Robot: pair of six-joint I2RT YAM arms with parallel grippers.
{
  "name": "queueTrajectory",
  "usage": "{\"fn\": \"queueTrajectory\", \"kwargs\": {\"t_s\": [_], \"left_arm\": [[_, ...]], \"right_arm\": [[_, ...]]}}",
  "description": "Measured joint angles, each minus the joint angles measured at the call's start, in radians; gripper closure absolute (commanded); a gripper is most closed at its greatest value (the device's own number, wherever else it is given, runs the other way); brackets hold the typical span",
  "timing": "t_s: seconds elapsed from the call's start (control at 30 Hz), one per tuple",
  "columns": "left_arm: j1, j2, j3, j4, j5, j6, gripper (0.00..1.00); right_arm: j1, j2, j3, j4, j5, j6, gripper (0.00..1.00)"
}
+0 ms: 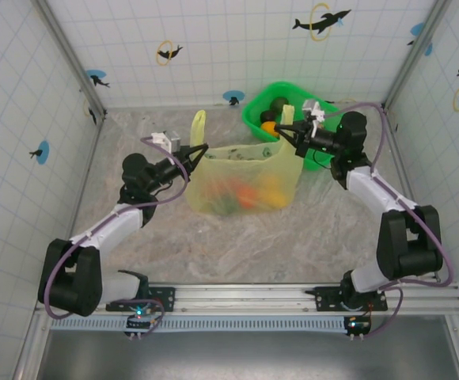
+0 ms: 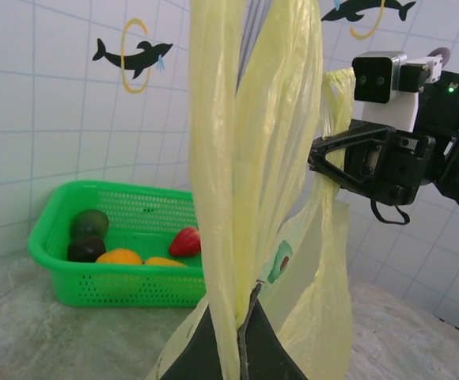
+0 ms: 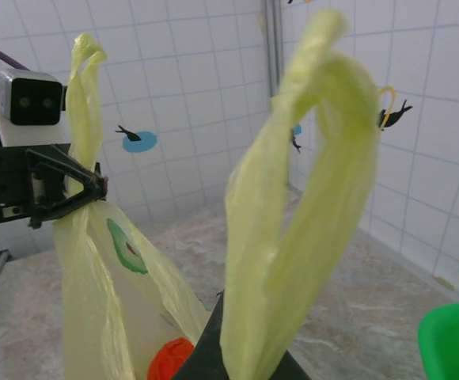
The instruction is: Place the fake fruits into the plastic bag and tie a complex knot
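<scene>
Thin yellow film is all you hold: left gripper and right gripper are each clenched on one of the handles of the bag, which stands mid-table with fruits inside. Pull apart too hard and a handle may tear or slip. The green basket, holding more fruit, sits just behind the right gripper.

Hemming in mid-table, leaving the near strip open.
Stretching as a taut wall between the left hand and the right hand, the plastic bag barring any straight pass through the middle; rising upright above both hands, the handle strips blocking sideways sweeps there; crowding the far right corner just behind the bag, the green basket; lying bare in front, the table allowing passage from side to side.
</scene>
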Motion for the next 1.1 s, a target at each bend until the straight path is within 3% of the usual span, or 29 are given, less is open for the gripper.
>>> {"fn": "queueTrajectory", "kwargs": {"t_s": [0.1, 0.43, 0.57, 0.8, 1.1], "left_arm": [[0.0, 0.008, 0.001, 0.0, 0.0, -0.003, 1.0], [-0.016, 0.074, 0.085, -0.109, 0.022, -0.032, 1.0], [-0.068, 0.091, 0.147, -0.226, 0.022, -0.003, 1.0], [-0.138, 0.116, 0.212, -0.407, 0.022, 0.09, 1.0], [-0.18, 0.147, 0.25, -0.509, 0.081, 0.15, 1.0]], "right_arm": [[0.056, -0.037, 0.0, -0.083, 0.092, -0.094, 1.0], [0.422, -0.095, 0.023, -0.426, 0.668, -0.624, 1.0], [0.47, -0.094, 0.023, -0.473, 0.782, -0.729, 1.0], [0.488, -0.094, 0.042, -0.546, 0.805, -0.823, 1.0], [0.49, -0.052, 0.163, -0.695, 0.716, -0.883, 1.0]]}}
